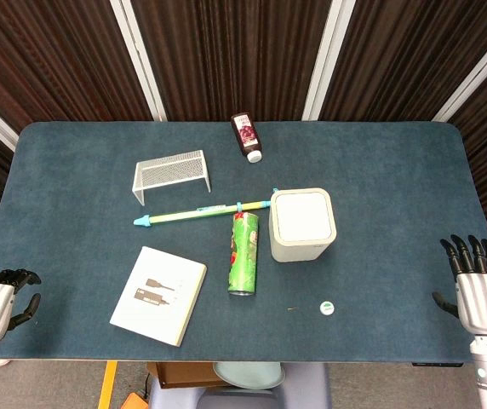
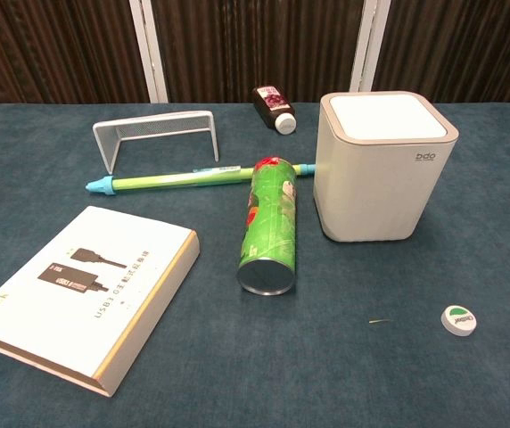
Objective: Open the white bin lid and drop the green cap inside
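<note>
The white bin [image 1: 301,225] [image 2: 382,168] stands upright in the middle of the table with its lid down. The green cap [image 1: 327,308] [image 2: 458,320], a small round white-rimmed disc, lies flat on the cloth in front of the bin toward the right. My right hand [image 1: 475,277] hovers at the right table edge, fingers spread and straight, holding nothing. At the left edge, my left hand [image 1: 3,296] has its fingers curled loosely and is empty. Neither hand appears in the chest view.
A green can [image 1: 243,254] [image 2: 269,234] lies on its side left of the bin. Behind it lies a long green stick [image 1: 201,211], then a wire rack [image 1: 172,174] and a dark bottle [image 1: 246,136]. A white box [image 1: 158,295] sits front left.
</note>
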Available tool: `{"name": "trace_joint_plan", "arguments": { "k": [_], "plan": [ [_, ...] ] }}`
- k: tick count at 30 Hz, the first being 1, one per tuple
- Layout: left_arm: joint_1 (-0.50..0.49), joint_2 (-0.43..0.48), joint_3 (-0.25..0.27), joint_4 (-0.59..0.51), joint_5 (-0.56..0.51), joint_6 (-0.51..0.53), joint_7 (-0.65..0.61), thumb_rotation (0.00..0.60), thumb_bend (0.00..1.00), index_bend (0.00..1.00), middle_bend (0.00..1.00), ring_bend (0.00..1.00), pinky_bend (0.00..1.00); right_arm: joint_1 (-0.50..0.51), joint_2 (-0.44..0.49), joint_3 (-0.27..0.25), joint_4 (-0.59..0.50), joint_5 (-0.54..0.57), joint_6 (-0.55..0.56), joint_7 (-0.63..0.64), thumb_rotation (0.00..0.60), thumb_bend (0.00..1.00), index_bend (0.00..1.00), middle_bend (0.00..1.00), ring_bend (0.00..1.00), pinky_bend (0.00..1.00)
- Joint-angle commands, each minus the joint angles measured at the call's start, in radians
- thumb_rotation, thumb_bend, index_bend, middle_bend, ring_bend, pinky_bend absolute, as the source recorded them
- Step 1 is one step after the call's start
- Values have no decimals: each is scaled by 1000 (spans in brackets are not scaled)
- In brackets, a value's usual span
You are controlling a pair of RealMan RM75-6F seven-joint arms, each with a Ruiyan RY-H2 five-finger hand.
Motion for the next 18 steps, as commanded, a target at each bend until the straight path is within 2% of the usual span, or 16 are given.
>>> {"name": "trace_joint_plan", "arguments": {
  "k": [1, 9, 12, 15, 18],
  "plan": [
    [0, 0, 0, 0, 0, 1, -5, 600, 380, 485, 476, 420, 601, -6, -12, 15, 13, -7, 31, -17, 600, 121, 274, 216, 52, 0],
    [-3, -2, -5, 14, 1, 3, -22, 600, 379, 490, 480, 420, 601, -7, 1, 9, -8, -7, -6, 1, 600, 122, 267, 226, 72, 0],
    [-3, -6, -7, 23, -7, 1, -35, 600, 379, 490, 481, 420, 601, -7, -12, 16, 12, -13, 4, -4, 600, 123, 247, 241, 110, 2],
    [-2, -1, -3, 17, -8, -4, -33, 600, 379, 491, 483, 420, 602, -11, -20, 23, 15, -3, 6, -7, 600, 131, 241, 339, 240, 99],
    [0, -1, 2, 10, 10, 9, -5, 600, 379, 491, 484, 420, 602, -14, 1, 18, -10, 2, -12, 10, 600, 186, 241, 442, 387, 239]
  ]
}}
